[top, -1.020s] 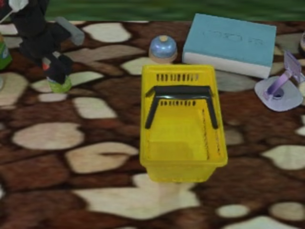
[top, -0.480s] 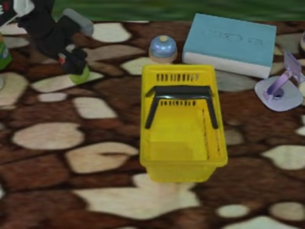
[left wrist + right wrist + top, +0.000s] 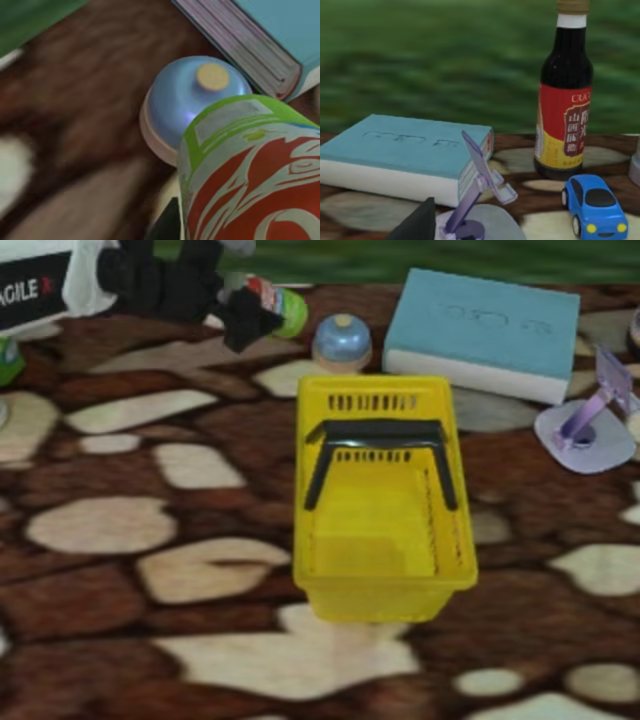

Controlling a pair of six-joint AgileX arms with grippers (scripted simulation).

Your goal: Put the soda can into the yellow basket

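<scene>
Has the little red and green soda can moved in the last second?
Yes. The soda can, held in the left claw, moved rightward toward the blue dome-shaped bell.

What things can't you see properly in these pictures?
- Right gripper: not in the top view; only a dark tip at the right wrist view's edge.
- Left gripper fingers: the left wrist view shows only a dark tip beside the can, cut off by the edge.
- Basket: far wall partly behind its own handle.

bell [image 3: 342,342] behind basket [image 3: 385,590] | book [image 3: 483,330] right of bell
</scene>
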